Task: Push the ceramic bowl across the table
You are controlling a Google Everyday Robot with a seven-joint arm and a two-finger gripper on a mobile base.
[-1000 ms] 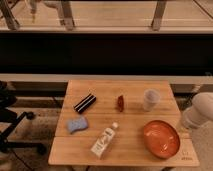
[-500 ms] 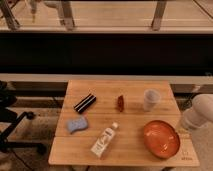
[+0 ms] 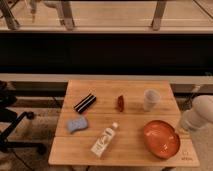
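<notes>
Gripper [image 3: 183, 127], grip state you cannot tell, sits just beside the ceramic bowl [image 3: 161, 139] on the table [image 3: 100, 87]: your push looks unstarted.

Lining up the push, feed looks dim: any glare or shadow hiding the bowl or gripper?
Camera view: warm, dim light; the ceramic bowl shows soft sheen, no harsh glare; the gripper, by its right rim at the table edge, is not shadowed.
</notes>
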